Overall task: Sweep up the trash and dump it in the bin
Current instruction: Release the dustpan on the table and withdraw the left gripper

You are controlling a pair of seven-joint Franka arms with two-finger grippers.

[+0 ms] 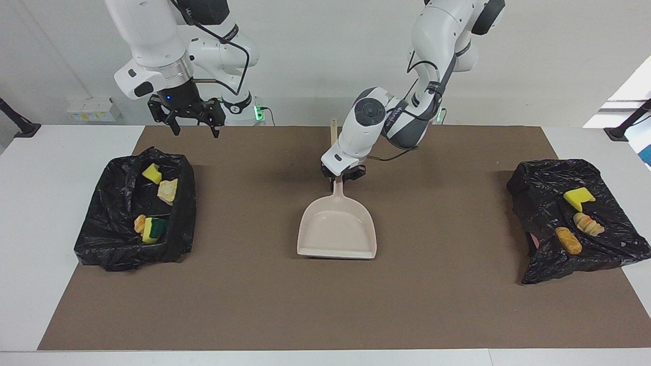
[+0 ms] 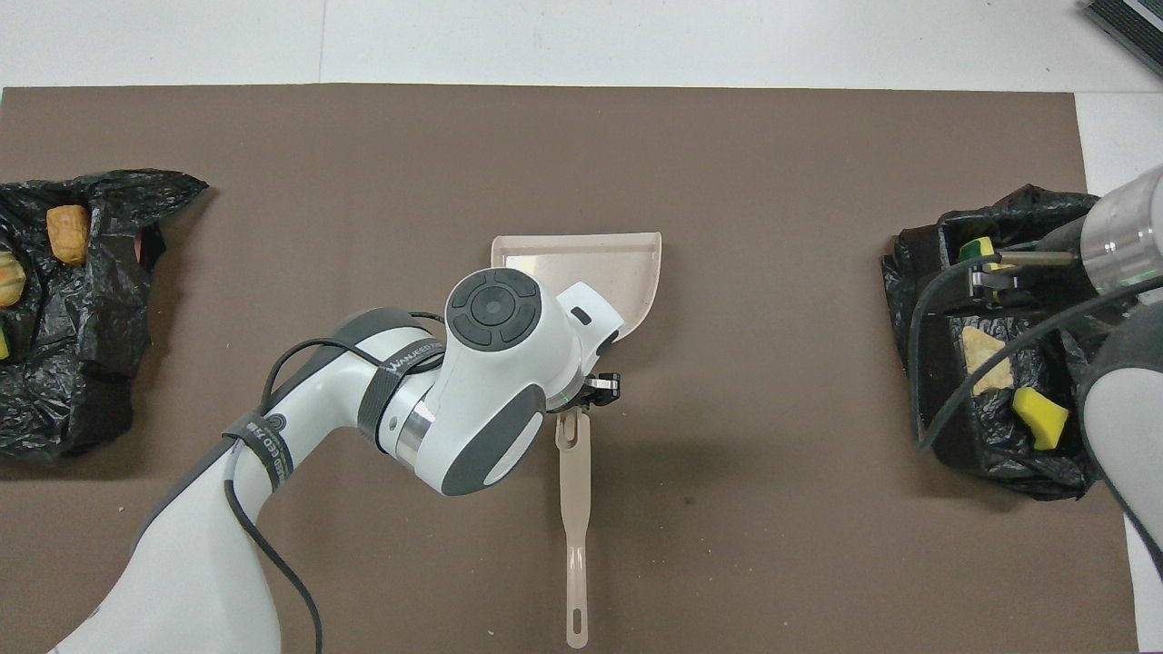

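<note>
My left gripper (image 1: 343, 178) (image 2: 586, 397) is low over the middle of the mat, shut on the handle of the beige dustpan (image 1: 336, 234) (image 2: 631, 263), which lies flat and holds nothing. Beside its handle lies the beige brush (image 2: 574, 509) (image 1: 333, 129). Trash lies in the black-lined bin (image 1: 109, 229) at the right arm's end: a yellow sponge (image 1: 151, 173), tan lumps (image 1: 167, 191) and a yellow-green sponge (image 1: 152, 230). More trash (image 1: 578, 197) (image 1: 588, 223) (image 1: 568, 240) lies on the black bag (image 1: 539, 203) at the left arm's end. My right gripper (image 1: 187, 117) hangs open over that bin's edge.
A brown mat (image 1: 457, 305) covers most of the white table (image 1: 30, 229). The two black bags sit at its two ends. The part of the mat farther from the robots than the dustpan is bare.
</note>
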